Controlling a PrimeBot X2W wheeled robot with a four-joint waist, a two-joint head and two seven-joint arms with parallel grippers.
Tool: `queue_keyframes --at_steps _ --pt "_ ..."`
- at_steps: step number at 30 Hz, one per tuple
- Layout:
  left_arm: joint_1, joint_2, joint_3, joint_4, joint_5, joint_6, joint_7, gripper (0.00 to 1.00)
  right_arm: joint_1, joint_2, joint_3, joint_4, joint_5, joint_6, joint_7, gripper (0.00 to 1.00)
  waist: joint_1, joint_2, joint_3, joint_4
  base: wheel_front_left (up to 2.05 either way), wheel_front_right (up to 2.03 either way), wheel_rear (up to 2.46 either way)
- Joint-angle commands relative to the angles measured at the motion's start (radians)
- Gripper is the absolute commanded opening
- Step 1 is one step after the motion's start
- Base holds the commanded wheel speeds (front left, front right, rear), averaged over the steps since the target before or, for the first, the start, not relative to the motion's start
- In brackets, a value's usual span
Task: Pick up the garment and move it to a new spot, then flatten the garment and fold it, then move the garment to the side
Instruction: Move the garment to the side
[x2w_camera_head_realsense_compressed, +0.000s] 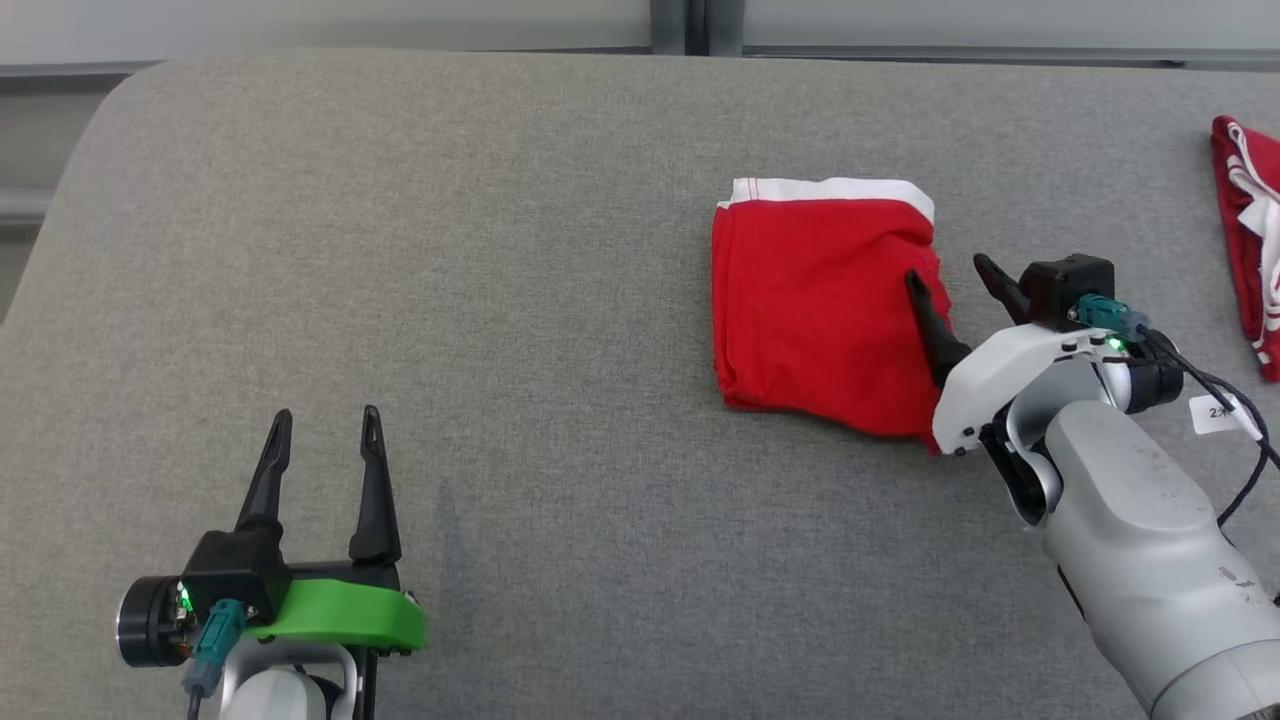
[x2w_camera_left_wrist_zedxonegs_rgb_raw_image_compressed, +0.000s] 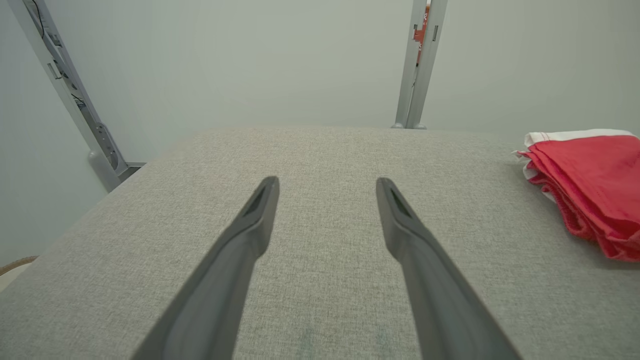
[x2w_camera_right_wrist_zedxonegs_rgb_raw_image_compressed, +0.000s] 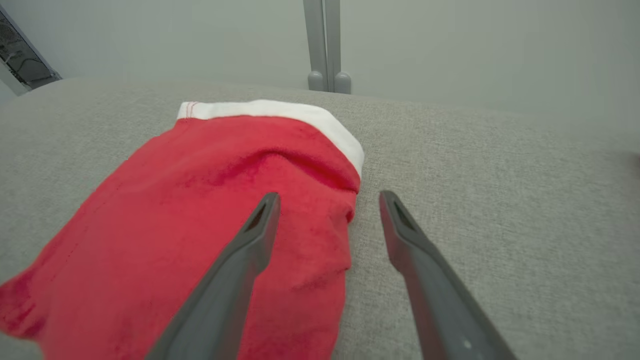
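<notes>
Grey table (x2w_camera_head_realsense_compressed: 500, 250): folded red garment (x2w_camera_head_realsense_compressed: 815, 300) (white waistband).

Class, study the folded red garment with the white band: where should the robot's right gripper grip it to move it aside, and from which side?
Probably the right edge of the folded red garment, just below the white band, approached from the robot's right. That edge lies flat with layers bunched, and the open right gripper straddles it, one finger over cloth.

garment (x2w_camera_head_realsense_compressed: 815, 310): soft knit cloth | table cover (x2w_camera_head_realsense_compressed: 500, 250): matt woven fabric, coarse | jaws: matt dark plastic
</notes>
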Motion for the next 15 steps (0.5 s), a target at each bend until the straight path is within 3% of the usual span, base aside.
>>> queue_keyframes --at_steps 1,8,9,10,12,15 --pt "-0.018 0.005 -0.005 -0.001 -0.011 0.005 0.0 1.0 -0.015 -0.001 0.008 0.025 0.009 -0.001 -0.005 1.0 0.0 0.0 0.034 0.029 0.0 0.0 0.0" --pt "-0.027 0.005 -0.015 0.002 -0.017 0.016 0.0 1.0 -0.027 0.03 0.041 0.147 0.052 -0.001 -0.007 1.0 0.0 0.0 0.049 0.025 0.0 0.0 0.0" --pt "-0.028 0.005 -0.016 0.003 -0.017 0.016 0.0 1.0 -0.024 0.044 0.056 0.17 0.069 -0.001 0.0 0.8 0.0 0.0 0.048 0.019 0.0 0.0 0.0" --pt "-0.029 0.005 -0.016 0.004 -0.017 0.016 0.0 1.0 -0.022 0.05 0.063 0.179 0.08 -0.001 0.003 0.45 0.0 0.0 0.047 0.016 0.0 0.0 0.0" --pt "-0.033 0.005 -0.018 0.005 -0.017 0.014 0.0 1.0 -0.027 0.053 0.076 0.182 0.1 -0.001 -0.001 0.0 0.0 0.0 0.047 0.01 0.0 0.0 0.0" --pt "-0.035 0.005 -0.023 0.008 -0.017 0.011 0.0 1.0 -0.04 0.035 0.102 0.187 0.121 -0.002 -0.003 0.0 0.0 0.0 0.045 0.001 0.0 0.0 0.0"
